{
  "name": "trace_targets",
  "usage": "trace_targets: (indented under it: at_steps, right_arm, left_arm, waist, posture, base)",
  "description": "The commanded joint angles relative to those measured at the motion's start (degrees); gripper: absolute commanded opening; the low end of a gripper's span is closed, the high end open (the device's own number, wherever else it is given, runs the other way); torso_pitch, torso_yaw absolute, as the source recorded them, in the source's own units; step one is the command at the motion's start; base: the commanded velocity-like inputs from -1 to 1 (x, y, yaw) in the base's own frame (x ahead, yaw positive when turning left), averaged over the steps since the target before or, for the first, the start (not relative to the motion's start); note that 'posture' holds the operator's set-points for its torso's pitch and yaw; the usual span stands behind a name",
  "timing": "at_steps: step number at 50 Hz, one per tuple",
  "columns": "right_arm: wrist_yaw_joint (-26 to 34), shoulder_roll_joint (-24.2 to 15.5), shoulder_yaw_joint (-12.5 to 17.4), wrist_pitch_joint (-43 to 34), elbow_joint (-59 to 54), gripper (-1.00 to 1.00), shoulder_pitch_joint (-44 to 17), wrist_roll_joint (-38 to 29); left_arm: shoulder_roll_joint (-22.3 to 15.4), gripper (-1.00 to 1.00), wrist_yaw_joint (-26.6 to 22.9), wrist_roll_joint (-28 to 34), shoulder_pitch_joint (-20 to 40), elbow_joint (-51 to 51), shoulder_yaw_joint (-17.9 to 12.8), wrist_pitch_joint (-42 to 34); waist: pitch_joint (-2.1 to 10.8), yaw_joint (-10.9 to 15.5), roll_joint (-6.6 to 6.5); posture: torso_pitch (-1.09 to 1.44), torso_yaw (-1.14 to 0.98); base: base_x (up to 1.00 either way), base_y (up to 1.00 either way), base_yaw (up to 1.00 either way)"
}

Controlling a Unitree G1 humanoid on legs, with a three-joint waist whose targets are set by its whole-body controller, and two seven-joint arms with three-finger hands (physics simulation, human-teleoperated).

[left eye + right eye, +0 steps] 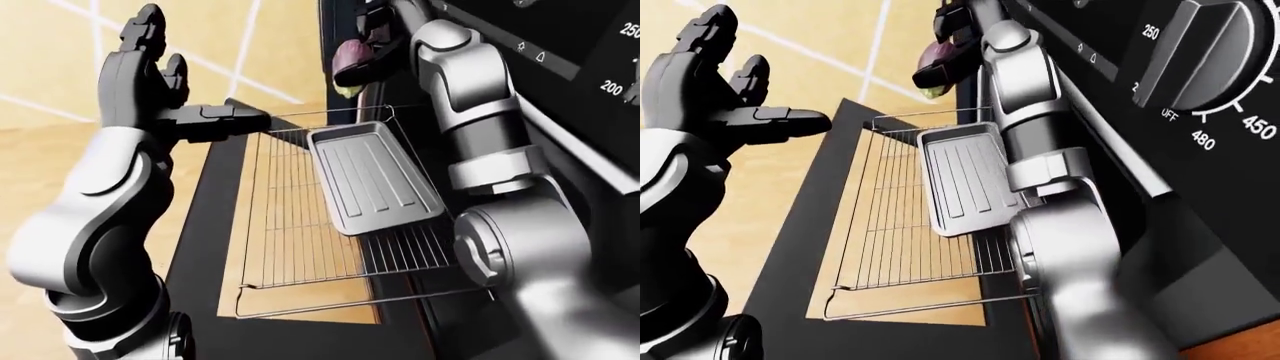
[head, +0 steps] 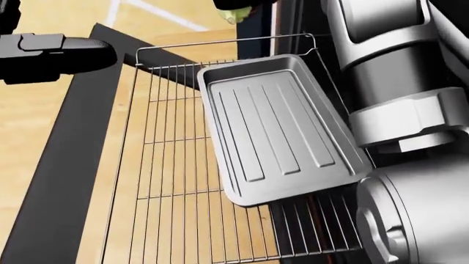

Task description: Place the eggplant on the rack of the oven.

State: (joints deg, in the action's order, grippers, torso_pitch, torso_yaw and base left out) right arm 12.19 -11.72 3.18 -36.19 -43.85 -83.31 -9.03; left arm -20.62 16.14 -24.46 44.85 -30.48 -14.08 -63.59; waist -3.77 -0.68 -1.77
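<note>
The purple eggplant (image 1: 349, 58) with a green stem end is held in my right hand (image 1: 366, 41), whose fingers close round it. It hangs at the top of the left-eye view, above the top end of the wire oven rack (image 1: 290, 225). The rack is pulled out over the open oven door (image 1: 200, 225). My left hand (image 1: 148, 69) is open and empty, with its fingers spread, above the door's left edge. One finger reaches towards the rack's top left corner.
A grey metal baking tray (image 1: 375, 180) lies tilted on the right part of the rack. The oven's control panel with a temperature knob (image 1: 1200, 52) is at the upper right. My right forearm (image 1: 470, 112) runs along the rack's right side. Wooden floor (image 1: 40, 150) lies on the left.
</note>
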Motion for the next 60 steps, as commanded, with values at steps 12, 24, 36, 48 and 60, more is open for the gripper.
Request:
trace_targets:
  at_steps: [12,24,36,48,60]
  right_arm:
    - [-0.6,-0.8,0.2,4.7,-1.0,-1.00,-4.4,-0.3]
    - [0.5,-2.8,-1.0,7.5,-8.9,-1.00,-7.3,-5.9]
    - [3.1,-3.7,-2.7,11.4,-13.3,-1.00,-5.5,-17.3]
    - [1.1,-2.4,-1.2,14.3,-15.6,-1.00,-2.7,-18.9]
    - [3.0,-2.1,-2.0,14.5,-14.6,-1.00,0.2,-21.0]
  left_arm:
    - [-0.8,1.00,0.2,0.3,1.6,-1.1,-0.9,1.7]
    - [-0.8,1.00,0.3,0.2,1.5,-1.4,-0.9,1.6]
    - [-0.9,1.00,0.4,-0.2,1.3,-1.7,-1.0,1.3]
    - [-1.0,1.00,0.3,0.0,1.3,-1.0,-0.8,1.9]
    - [-0.9,1.00,0.2,0.0,1.3,-1.3,-0.9,1.6]
  waist:
    - [2.12,-0.2,0.12]
    - [2.02,-0.2,0.06]
    - [2.08,-0.1,-0.06]
    - [2.32,-0.1,-0.19]
    - [2.46,0.0,-0.03]
  posture:
    - [0.00,0.00]
    - [0.00,0.00]
    - [0.00,0.00]
    - [0.00,0.00]
    - [0.00,0.00]
  base:
    - [0.00,0.00,0.00]
    - [0.00,0.00,0.00]
    - [0.00,0.00,0.00]
    - [0.00,0.00,0.00]
    - [0.00,0.00,0.00]
